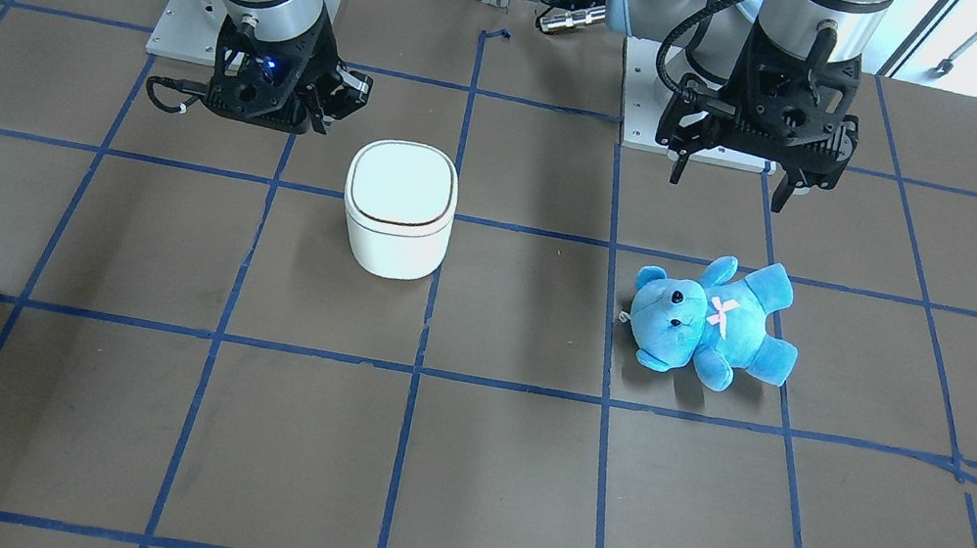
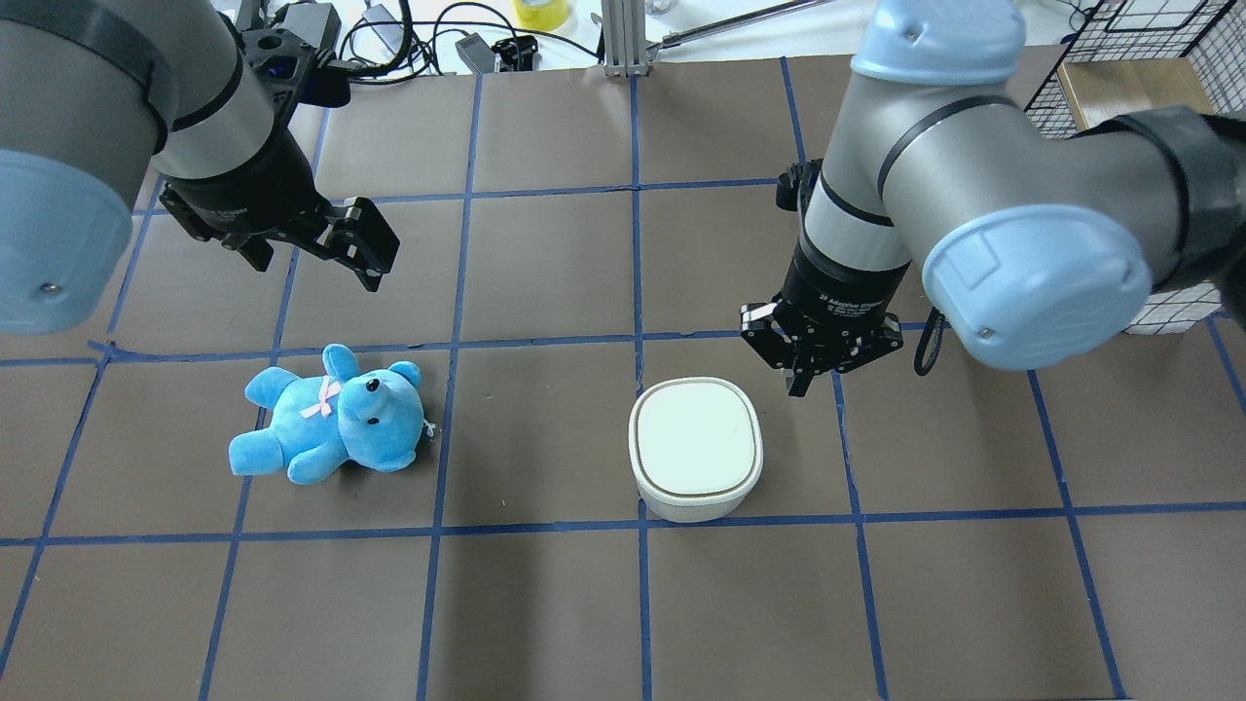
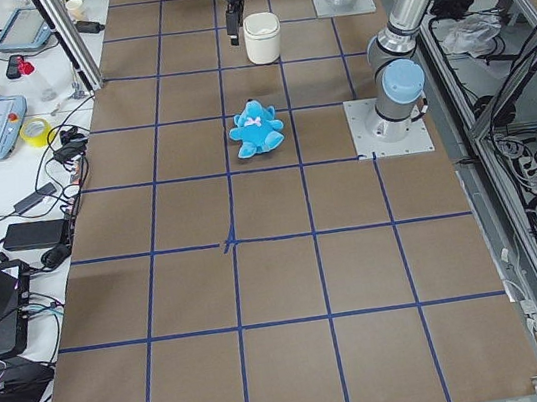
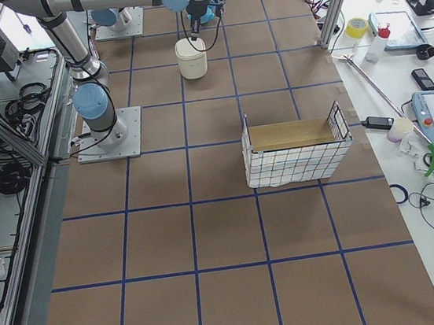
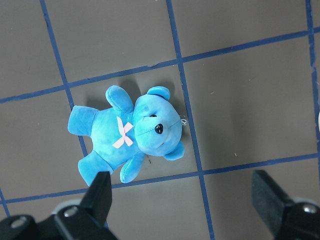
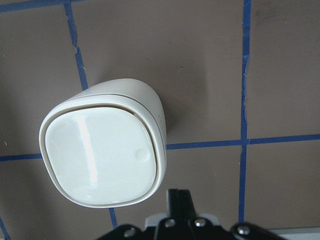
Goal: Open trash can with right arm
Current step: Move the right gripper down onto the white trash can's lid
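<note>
The white trash can (image 1: 398,209) stands with its flat lid closed; it also shows in the overhead view (image 2: 695,448) and the right wrist view (image 6: 102,160). My right gripper (image 1: 314,118), with the blue light, hangs beside the can toward the robot's base, a little above lid height and apart from it. In the overhead view the right gripper (image 2: 800,382) is just off the lid's far right corner. Its fingers (image 6: 179,197) are shut on nothing. My left gripper (image 1: 727,187) is open and empty above the table, behind a blue teddy bear (image 1: 710,316).
The teddy bear (image 5: 130,132) lies on its back under the open left gripper (image 5: 185,200). A wire basket with a wooden board in it stands on the robot's right side. The arm bases (image 1: 246,5) sit at the robot's edge of the table.
</note>
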`<move>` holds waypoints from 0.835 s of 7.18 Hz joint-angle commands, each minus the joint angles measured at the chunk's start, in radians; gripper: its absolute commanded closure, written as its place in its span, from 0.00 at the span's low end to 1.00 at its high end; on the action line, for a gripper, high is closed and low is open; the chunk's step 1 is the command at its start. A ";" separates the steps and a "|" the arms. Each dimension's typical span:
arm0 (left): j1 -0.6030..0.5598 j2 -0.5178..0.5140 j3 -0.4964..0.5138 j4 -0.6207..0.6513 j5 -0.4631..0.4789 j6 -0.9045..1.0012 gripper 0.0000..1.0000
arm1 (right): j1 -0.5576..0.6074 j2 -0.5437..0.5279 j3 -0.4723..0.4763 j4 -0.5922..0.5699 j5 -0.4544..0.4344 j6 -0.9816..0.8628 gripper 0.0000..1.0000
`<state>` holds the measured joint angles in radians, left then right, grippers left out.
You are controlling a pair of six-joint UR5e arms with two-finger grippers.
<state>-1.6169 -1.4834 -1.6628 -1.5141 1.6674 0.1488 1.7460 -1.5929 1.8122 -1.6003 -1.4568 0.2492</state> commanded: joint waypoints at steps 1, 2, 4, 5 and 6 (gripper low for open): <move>0.000 0.000 0.000 0.000 0.000 0.000 0.00 | 0.055 0.042 0.036 -0.058 0.003 0.016 1.00; 0.000 0.000 0.000 0.000 0.000 0.000 0.00 | 0.061 0.062 0.036 -0.066 0.003 0.015 1.00; 0.000 0.000 0.000 0.000 0.000 0.000 0.00 | 0.061 0.093 0.038 -0.089 0.001 0.013 1.00; 0.000 0.000 0.000 0.000 0.000 0.000 0.00 | 0.061 0.097 0.038 -0.089 0.001 0.012 1.00; 0.000 0.000 0.000 0.000 0.000 0.000 0.00 | 0.061 0.106 0.045 -0.089 0.001 0.010 1.00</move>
<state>-1.6168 -1.4833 -1.6628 -1.5139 1.6674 0.1488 1.8066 -1.4975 1.8519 -1.6877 -1.4555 0.2611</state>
